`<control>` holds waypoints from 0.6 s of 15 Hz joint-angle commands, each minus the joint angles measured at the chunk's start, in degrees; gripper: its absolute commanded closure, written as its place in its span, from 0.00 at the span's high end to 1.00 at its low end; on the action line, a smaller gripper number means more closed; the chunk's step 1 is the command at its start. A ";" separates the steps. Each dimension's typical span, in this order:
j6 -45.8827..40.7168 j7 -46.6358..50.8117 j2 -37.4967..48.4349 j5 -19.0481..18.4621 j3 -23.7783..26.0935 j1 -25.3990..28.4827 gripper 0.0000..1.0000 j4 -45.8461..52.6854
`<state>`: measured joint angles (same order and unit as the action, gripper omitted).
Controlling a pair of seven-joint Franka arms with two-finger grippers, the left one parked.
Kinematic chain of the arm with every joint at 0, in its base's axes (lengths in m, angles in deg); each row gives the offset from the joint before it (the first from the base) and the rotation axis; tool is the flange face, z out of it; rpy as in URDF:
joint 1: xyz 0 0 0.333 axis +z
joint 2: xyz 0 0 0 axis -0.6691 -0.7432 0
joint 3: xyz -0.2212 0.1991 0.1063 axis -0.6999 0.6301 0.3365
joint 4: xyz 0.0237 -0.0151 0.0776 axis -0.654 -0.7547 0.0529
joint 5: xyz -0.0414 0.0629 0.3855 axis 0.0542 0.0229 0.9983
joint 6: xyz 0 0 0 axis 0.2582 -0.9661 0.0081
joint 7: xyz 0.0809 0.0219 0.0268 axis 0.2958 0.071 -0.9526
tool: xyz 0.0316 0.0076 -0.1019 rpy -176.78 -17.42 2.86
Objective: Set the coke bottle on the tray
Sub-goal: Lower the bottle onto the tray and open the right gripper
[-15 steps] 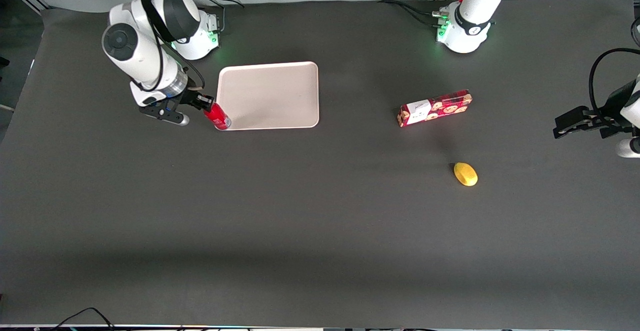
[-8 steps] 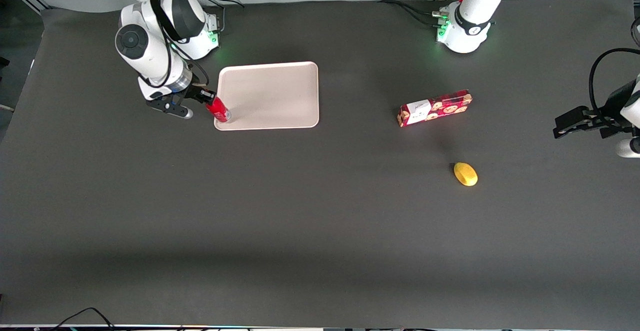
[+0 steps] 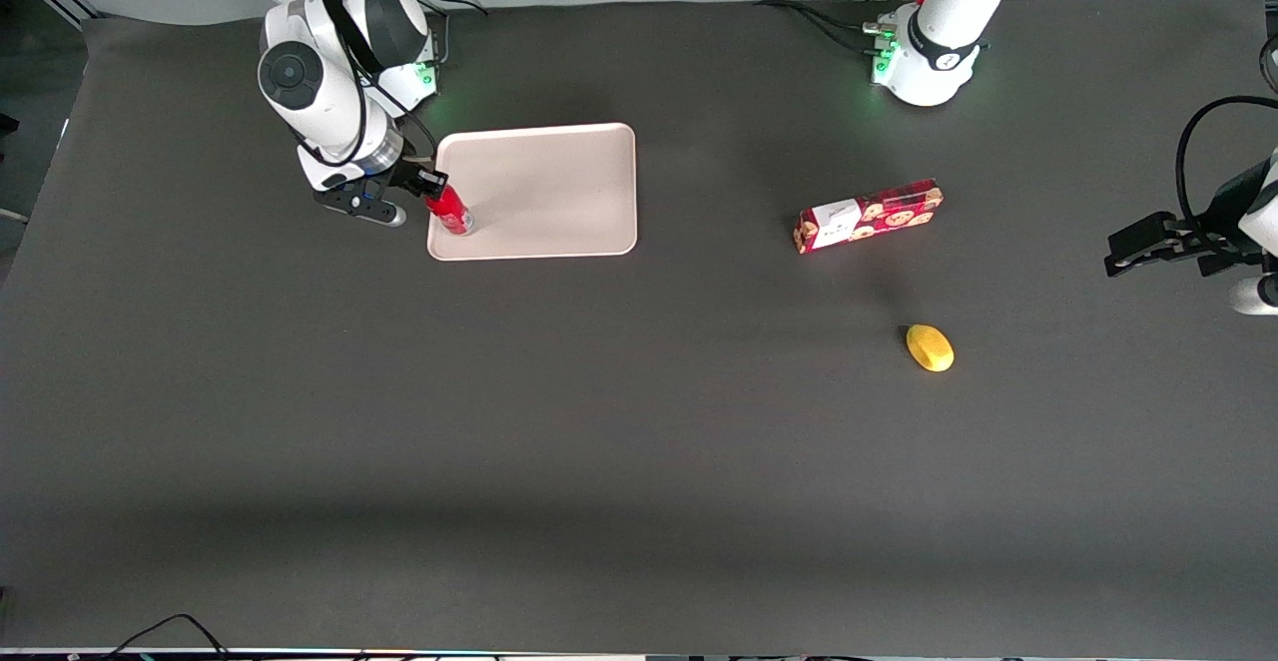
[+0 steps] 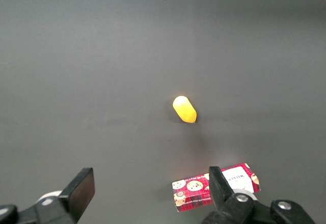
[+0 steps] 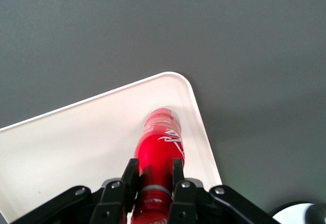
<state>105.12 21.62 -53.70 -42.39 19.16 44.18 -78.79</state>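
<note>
Your coke bottle (image 3: 449,211) hangs over the tray (image 3: 559,182), above the tray's corner that lies nearest the front camera at the working arm's end, with its body tilted and its base pointing down toward the tray floor. In the right wrist view the coke bottle (image 5: 158,155) runs lengthwise out from between the fingers (image 5: 129,177), its silvery base end set just inside the rounded corner of the tray (image 5: 61,147); you cannot tell from these pictures whether the base touches the tray or floats just above it. Your gripper (image 3: 431,185) is clamped on the bottle's neck end, one finger pressed to each side of the red body, and the gripper (image 5: 153,175) shows the same firm hold from the wrist. Well apart, toward the parked arm's end of the table (image 3: 639,461), you see a red cookie box (image 3: 868,216) lying flat, and a yellow lemon-like fruit (image 3: 930,347) nearer to the front camera than the box. The left wrist view shows the same fruit (image 4: 184,109) and box (image 4: 215,187) on the dark table.
</note>
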 commanded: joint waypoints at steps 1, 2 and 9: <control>0.93 0.54 -0.81 1.26 0.56 -0.16 0.00 -0.32; 1.27 0.54 -1.08 1.26 0.57 -0.16 0.00 -0.32; 1.37 -0.34 -3.37 0.73 0.04 -0.51 0.56 1.70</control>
<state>106.01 21.62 -55.54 -42.39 19.29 44.14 -78.78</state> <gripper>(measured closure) 0.656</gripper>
